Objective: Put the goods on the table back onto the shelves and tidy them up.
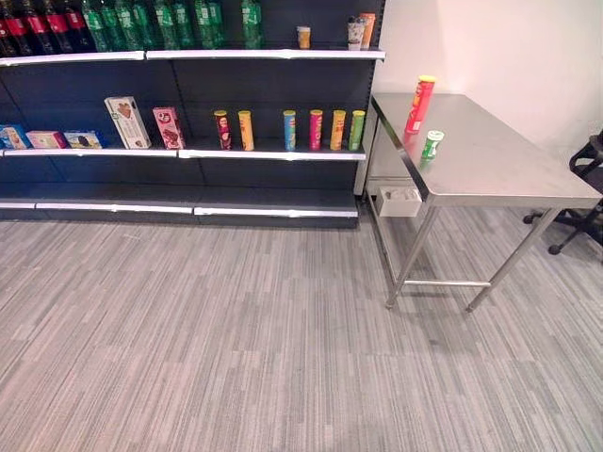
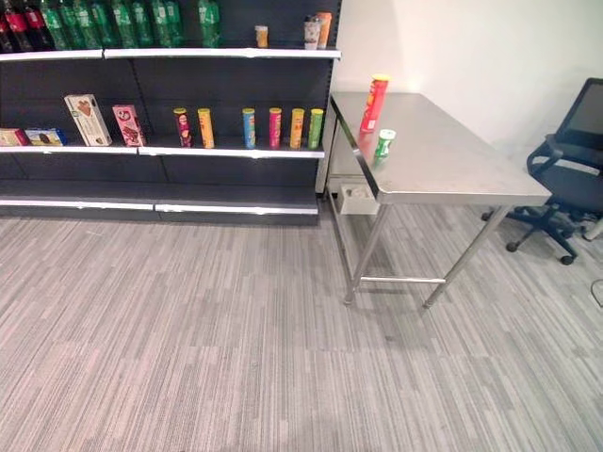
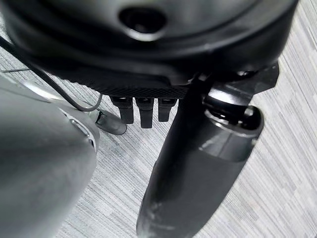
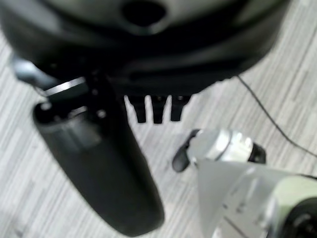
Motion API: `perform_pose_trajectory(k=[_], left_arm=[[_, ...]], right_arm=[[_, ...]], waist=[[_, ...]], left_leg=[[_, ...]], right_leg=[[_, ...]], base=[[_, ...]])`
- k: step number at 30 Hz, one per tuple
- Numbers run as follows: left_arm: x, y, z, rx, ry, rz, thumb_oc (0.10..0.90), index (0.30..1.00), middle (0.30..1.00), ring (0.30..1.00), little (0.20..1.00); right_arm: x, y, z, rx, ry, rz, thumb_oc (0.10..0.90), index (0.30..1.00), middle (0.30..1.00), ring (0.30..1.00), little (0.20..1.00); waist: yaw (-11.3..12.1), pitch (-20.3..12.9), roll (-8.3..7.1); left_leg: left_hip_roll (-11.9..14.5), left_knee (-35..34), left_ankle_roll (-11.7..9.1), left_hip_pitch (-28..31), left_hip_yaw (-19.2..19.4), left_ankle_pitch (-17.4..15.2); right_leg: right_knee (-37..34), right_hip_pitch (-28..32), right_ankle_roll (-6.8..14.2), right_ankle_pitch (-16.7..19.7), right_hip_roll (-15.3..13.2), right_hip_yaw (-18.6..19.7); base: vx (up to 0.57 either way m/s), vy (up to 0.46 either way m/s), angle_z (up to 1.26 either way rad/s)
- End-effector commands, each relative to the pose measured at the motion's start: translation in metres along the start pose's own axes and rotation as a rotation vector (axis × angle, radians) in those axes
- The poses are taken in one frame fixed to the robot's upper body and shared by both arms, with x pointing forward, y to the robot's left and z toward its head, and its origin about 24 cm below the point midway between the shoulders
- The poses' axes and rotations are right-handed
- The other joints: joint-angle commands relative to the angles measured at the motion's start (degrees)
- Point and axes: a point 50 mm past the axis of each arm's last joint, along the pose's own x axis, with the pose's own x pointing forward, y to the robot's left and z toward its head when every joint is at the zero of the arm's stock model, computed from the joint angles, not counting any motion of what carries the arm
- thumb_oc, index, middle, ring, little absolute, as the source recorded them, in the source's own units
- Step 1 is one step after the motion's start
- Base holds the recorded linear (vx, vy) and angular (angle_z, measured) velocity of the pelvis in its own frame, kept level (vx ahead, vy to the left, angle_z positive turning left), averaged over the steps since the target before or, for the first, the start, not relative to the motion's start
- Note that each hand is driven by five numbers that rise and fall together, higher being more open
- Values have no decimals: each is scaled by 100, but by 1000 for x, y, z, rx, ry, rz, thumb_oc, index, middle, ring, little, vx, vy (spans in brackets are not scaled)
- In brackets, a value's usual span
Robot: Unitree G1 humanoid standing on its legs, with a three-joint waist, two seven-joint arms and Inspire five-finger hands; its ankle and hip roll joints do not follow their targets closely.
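Steel table (image 1: 509,174) stands to the right of the dark shelving unit (image 1: 273,89), its far-left corner close to the shelf end. 2 items on the table: a tall red tube with a yellow lid (image 1: 419,104), upright near the left edge, and a small green can (image 1: 431,145), upright just in front of the tube, close to the same edge. The 2 are near each other but apart.

Middle shelf, right section: 6 upright tubes in 2 groups. A dark red tube (image 1: 222,130) and a yellow tube (image 1: 245,130) stand side by side; further right, a blue tube (image 1: 289,130), a pink tube (image 1: 316,129), an orange tube (image 1: 337,130) and a green tube (image 1: 357,129) stand in a row, making 6 in all. Left of them, a white box (image 1: 127,121) and a pink box (image 1: 169,127) lean upright.

Top shelf: a row of green bottles (image 1: 160,24) with dark bottles (image 1: 38,26) at the far left, and small cups (image 1: 358,31) at the right end.

An office chair (image 2: 565,160) sits beyond the table's right side.

Left hand (image 3: 143,110) hangs over the grey carpet (image 1: 236,339), fingers straight and relaxed, holding nothing. Right hand (image 4: 156,108) likewise over carpet, fingers straight, empty.
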Motion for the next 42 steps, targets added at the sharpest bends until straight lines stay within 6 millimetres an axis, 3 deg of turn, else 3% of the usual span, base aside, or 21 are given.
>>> perform_pose_trajectory(k=[1,6,8,10,12,14,16,17,19,23,25,26,28,31,32,35,36,37,38,40,42], left_arm=[[2,-12,20,-3,-45,-31,800,900,900,900,900],[3,-16,21,6,-52,-45,800,900,900,900,900],[3,-20,26,-8,-72,-54,800,900,900,900,900],[3,-30,36,-28,-104,-76,800,900,900,900,900],[4,-35,41,-95,-124,-89,800,900,900,900,900],[4,-36,42,-150,-128,-84,800,900,900,900,900],[4,-34,39,-151,-124,-74,800,900,900,900,900],[4,-35,37,-149,-116,-65,800,900,900,900,900],[4,-38,33,-150,-98,-60,800,900,900,900,900],[3,-20,28,-167,-86,2,800,900,900,900,900],[3,-20,35,-81,-111,-1,800,900,900,900,900],[3,-20,35,-81,-111,-1,800,900,900,900,900],[3,-34,50,23,-152,-56,800,900,900,900,900],[3,-41,64,135,-190,-63,800,900,900,900,900],[3,-42,65,155,-191,-63,800,900,900,900,900],[3,-38,64,215,-184,-68,800,900,900,900,900],[3,-38,64,215,-184,-68,800,900,900,900,900],[3,-31,60,207,-164,-52,800,900,900,900,900],[3,-31,56,224,-151,-53,800,900,900,900,900],[3,-37,57,227,-155,-68,800,900,900,900,900],[3,-48,52,269,-150,-111,800,900,900,900,900]], right_arm=[[-1,15,-1,-20,11,18,800,900,900,900,900],[-1,19,1,-46,4,26,800,900,900,900,900],[-1,24,6,-69,-13,31,800,900,900,900,900],[-1,28,9,-80,-18,33,800,900,900,900,900],[-2,34,15,-96,-32,48,800,900,900,900,900],[-3,34,21,-105,-47,38,800,900,900,900,900],[-3,34,25,-140,-54,38,800,900,900,900,900],[-4,39,31,-175,-76,48,800,900,900,900,900],[-4,42,32,-193,-82,57,800,900,900,900,900],[-2,38,27,-192,-79,55,800,900,900,900,900],[-1,36,14,-212,-39,66,800,900,900,900,900],[-1,36,14,-212,-39,66,800,900,900,900,900],[0,36,7,-233,-18,77,800,900,900,900,900],[0,46,9,-304,-34,93,800,900,900,900,900],[-1,53,12,-322,-54,108,800,900,900,900,900],[-1,61,17,-344,-90,149,800,900,900,900,900],[-1,61,17,-344,-90,149,800,900,900,900,900],[-1,60,21,-370,-107,136,800,900,900,900,900],[-1,55,16,-371,-88,127,800,900,900,900,900],[0,50,11,-363,-63,114,800,900,900,900,900],[1,37,1,-342,-9,83,800,900,900,900,900]], waist=[[-62,52,-152],[-29,169,-171],[34,417,-260],[134,691,-303],[222,834,-372],[258,827,-359],[298,753,-292],[393,777,-162],[439,782,-127],[463,341,-47],[410,173,-186],[413,167,-186],[343,71,-255],[284,211,-147],[200,291,-109],[-169,538,33],[-177,557,30],[-280,631,-20],[-356,612,-99],[-429,611,-119],[-525,629,-140]], left_leg=[[388,-64,-351,276,-145,-357],[434,222,-333,245,-122,-392],[485,1341,-351,-409,-228,-479],[590,2806,-460,-1340,-627,43],[457,3555,-426,-1952,-960,377],[620,3300,-426,-2333,-940,287],[909,2315,-406,-2259,-831,248],[1104,1050,-525,-2410,-825,721],[1216,205,-655,-2595,-717,976],[1069,320,-649,-2407,-531,1199],[751,594,-511,-2404,-338,1067],[753,594,-511,-2408,-335,1066],[272,457,-144,-2001,17,742],[-194,142,268,-1355,317,366],[-259,56,341,-1116,304,279],[-312,-64,358,-563,255,34],[-313,-64,354,-541,250,27],[-354,-64,300,-157,353,-341],[-472,-64,268,94,272,-597],[-514,-64,219,341,124,-865],[-571,-64,222,609,-33,-1004]], right_leg=[[-432,179,478,342,-300,-252],[-314,190,406,229,-287,-180],[-183,157,273,134,-326,-125],[-60,147,99,57,-278,-110],[-33,121,39,-39,-256,-73],[-37,190,92,-151,-283,-52],[-10,284,208,-258,-352,15],[25,443,285,-436,-399,78],[31,698,378,-643,-505,110],[6,1077,643,-669,-869,369],[223,1045,816,-229,-1233,456],[222,1038,816,-227,-1233,460],[1176,625,871,750,-1644,529],[2538,-24,779,1885,-2180,132],[2878,-305,740,1875,-2143,97],[2965,-1132,489,553,-1149,221],[2968,-1106,485,541,-1151,213],[1836,-1400,452,304,-788,-374],[951,-1635,569,590,-531,-459],[386,-1802,793,923,-485,-500],[107,-1757,748,1115,-557,-594]], base=[[0,0,0],[11,-25,2],[-157,-87,-4],[-128,-103,-7],[35,-34,-11],[193,97,-6],[398,283,-4],[511,374,-25],[480,304,4],[564,345,-24],[475,350,-47],[463,405,-42],[464,454,-31],[347,466,-23],[335,403,-17],[287,208,-25],[464,57,5],[601,-19,38],[734,-43,-5],[471,-89,-12],[431,-160,125]])
